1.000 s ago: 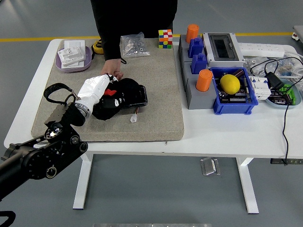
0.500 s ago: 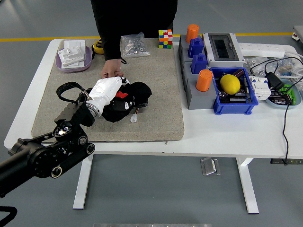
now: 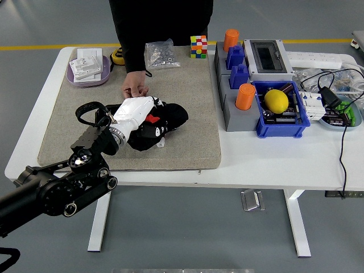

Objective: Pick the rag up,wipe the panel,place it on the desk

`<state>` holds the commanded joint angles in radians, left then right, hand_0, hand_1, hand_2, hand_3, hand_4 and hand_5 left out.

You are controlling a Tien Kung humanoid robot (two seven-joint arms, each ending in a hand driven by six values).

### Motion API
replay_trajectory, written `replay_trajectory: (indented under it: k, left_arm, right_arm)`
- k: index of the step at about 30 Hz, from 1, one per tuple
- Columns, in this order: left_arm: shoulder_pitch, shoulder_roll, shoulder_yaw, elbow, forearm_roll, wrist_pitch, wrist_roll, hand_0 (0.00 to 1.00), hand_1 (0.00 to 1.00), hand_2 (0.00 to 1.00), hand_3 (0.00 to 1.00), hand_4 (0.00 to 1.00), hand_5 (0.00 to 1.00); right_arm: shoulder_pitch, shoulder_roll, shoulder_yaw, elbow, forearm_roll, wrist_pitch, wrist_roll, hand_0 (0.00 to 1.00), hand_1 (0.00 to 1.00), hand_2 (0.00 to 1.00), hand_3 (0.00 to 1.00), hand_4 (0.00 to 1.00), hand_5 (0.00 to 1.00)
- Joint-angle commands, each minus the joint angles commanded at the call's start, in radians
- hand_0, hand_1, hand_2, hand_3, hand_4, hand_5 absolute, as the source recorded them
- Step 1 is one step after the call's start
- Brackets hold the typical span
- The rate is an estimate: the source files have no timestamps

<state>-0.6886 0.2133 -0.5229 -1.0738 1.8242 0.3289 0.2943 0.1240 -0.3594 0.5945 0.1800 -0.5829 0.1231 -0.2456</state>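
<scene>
Rag (image 3: 165, 120), black, bunched under left hand (image 3: 134, 111) at mat (image 3: 187, 91) centre, covering panel almost fully; white fingers (image 3: 149, 107) closed down on cloth. Best done with flat, even pressure and short strokes across panel, cloth kept bunched in the palm; person's hand (image 3: 134, 89) just behind rag, apparently steadying. No readable writing or brand visible anywhere near rag.

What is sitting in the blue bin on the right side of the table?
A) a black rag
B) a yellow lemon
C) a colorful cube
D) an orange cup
B: a yellow lemon lies inside the blue bin, while the colorful cube stands at the mat's far edge.
</scene>
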Motion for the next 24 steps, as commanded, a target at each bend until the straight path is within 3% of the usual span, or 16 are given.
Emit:
replay_trajectory:
  k: [24]
  left_arm:
    - [0.04,0.029,-0.028,0.028,0.04,0.039,0.03,0.222,0.121,0.453,0.376,0.419,0.002]
  right_arm:
    - [-0.014,0.018,0.046,0.0,-0.041,-0.003,-0.002,0.761,0.717,0.718,0.595,0.922,0.573]
